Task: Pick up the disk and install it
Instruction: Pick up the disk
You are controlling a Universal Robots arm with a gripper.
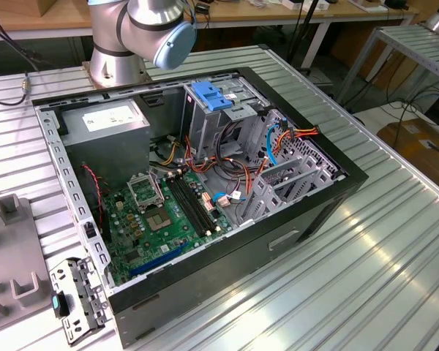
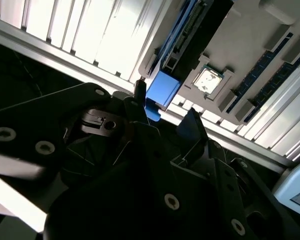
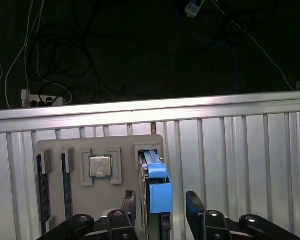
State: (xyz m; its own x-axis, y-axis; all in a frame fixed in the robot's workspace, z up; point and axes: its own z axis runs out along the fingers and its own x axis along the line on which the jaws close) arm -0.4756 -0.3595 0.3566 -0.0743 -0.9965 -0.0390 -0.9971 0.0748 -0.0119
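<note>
The disk (image 3: 157,182) stands on edge in a slot of a grey holder tray (image 3: 125,145). Its blue carrier frame (image 2: 162,90) faces my gripper. In both wrist views my gripper (image 3: 161,202) is open and straddles the disk's near end, one dark finger (image 3: 129,204) on each side with a small gap to the blue frame. The second wrist view shows the gripper (image 2: 164,114) just short of the blue end piece, its fingers (image 2: 192,125) apart.
The tray also holds a processor chip (image 3: 100,166) and two memory sticks (image 3: 42,190). In the exterior view the open computer case (image 1: 205,183) lies on the ribbed metal table (image 1: 366,278), with a drive cage topped by a blue latch (image 1: 211,95), a grey power supply box (image 1: 106,121) and loose cables.
</note>
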